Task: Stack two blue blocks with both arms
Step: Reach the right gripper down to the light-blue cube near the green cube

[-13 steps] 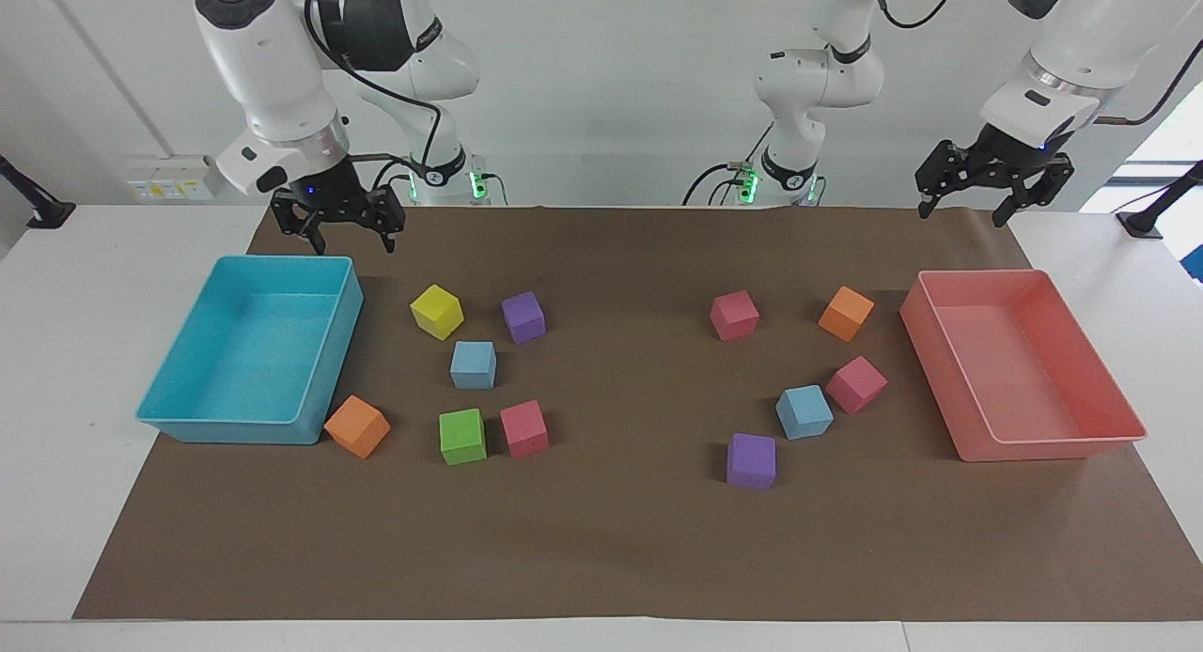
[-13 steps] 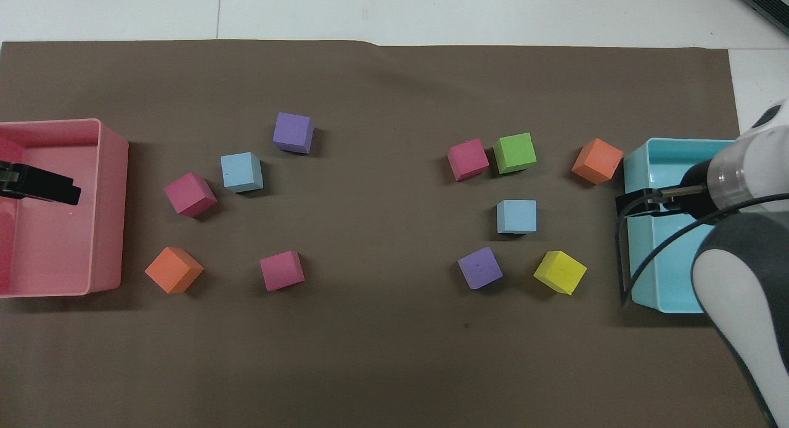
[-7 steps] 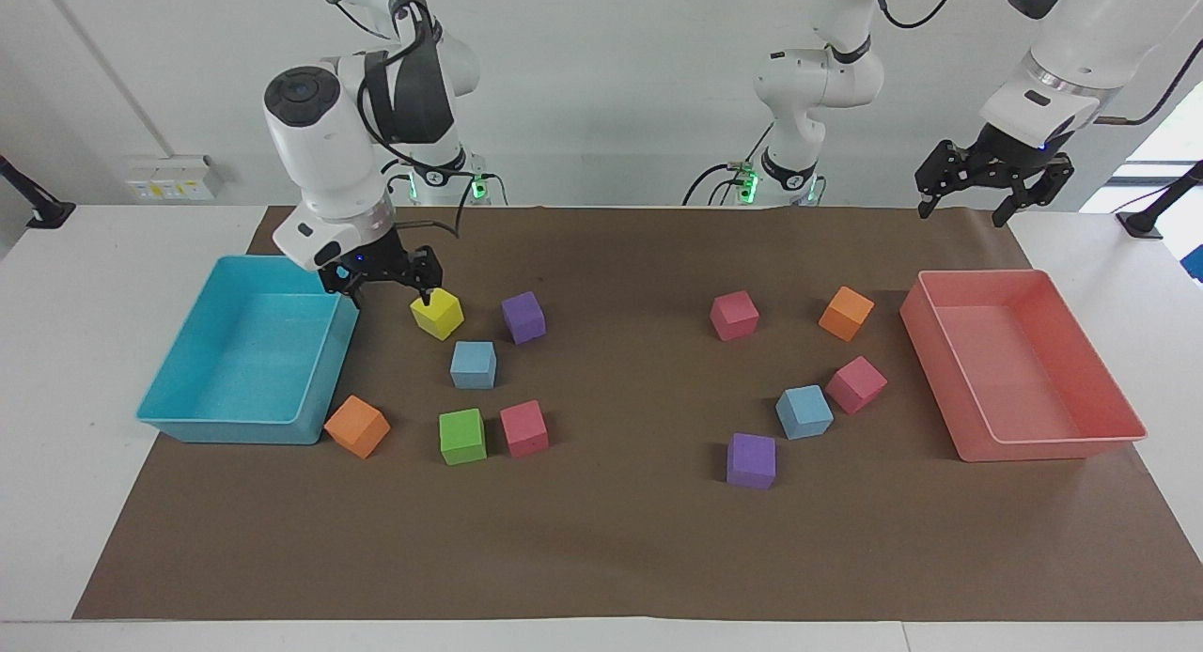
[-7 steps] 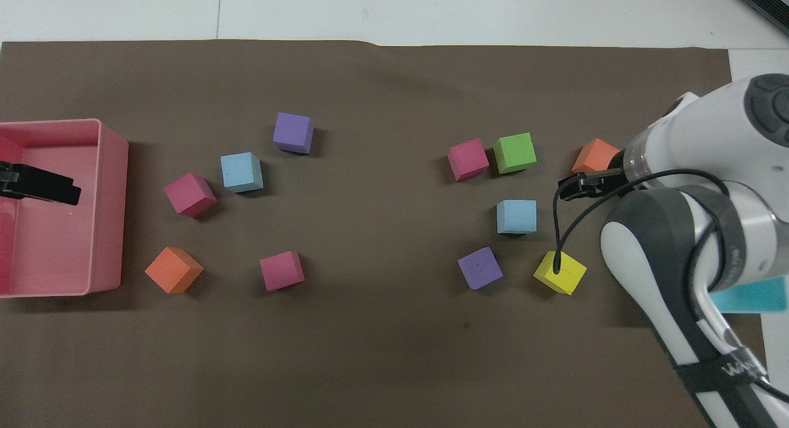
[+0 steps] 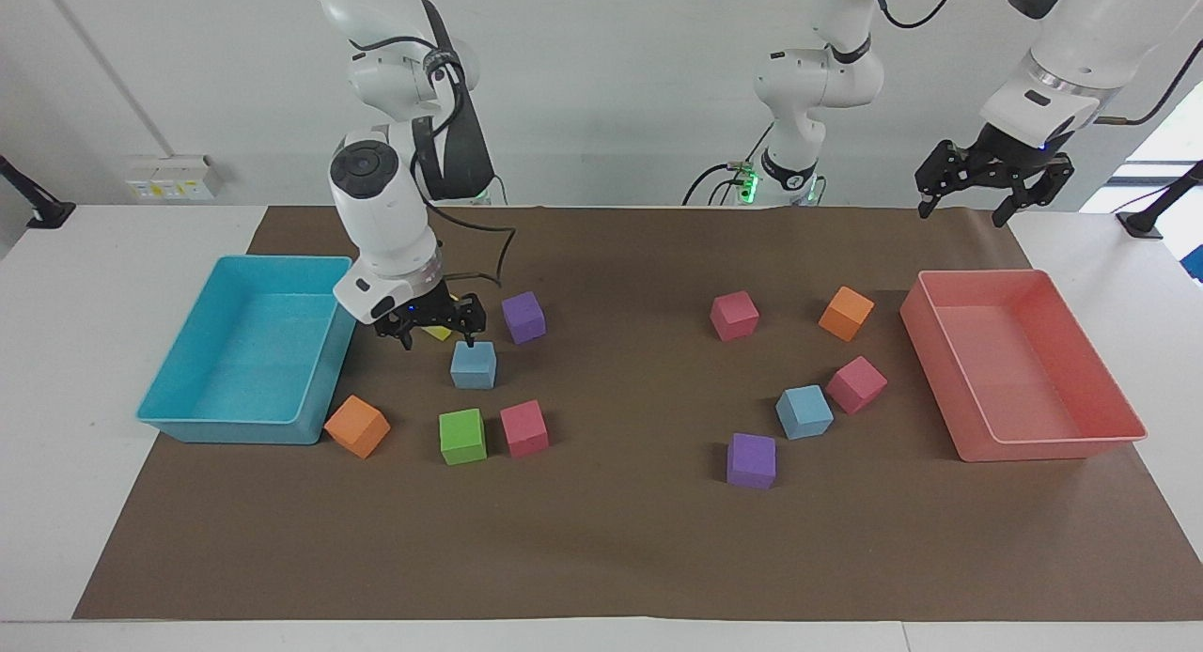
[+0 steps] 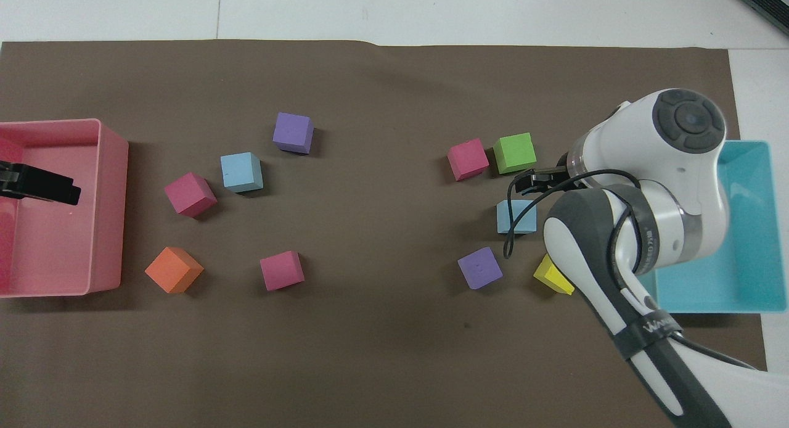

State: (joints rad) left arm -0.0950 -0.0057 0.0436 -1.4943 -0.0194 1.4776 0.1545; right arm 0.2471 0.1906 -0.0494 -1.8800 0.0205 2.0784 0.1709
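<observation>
The right claw (image 5: 430, 325), fingers spread wide, hangs well above one blue block (image 5: 473, 364) beside the turquoise tray (image 5: 246, 425), while the left claw (image 5: 992, 180) waits spread above the pink tray (image 5: 1053, 441), well apart from the other blue block (image 5: 804, 411).

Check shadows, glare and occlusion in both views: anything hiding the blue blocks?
Facing view: soft, even light; each cube throws a faint shadow on the brown mat; no glare; both blue blocks show whole. Overhead view: the right arm covers most of the yellow cube and an edge of the blue block beside it; right end effector barely visible.
</observation>
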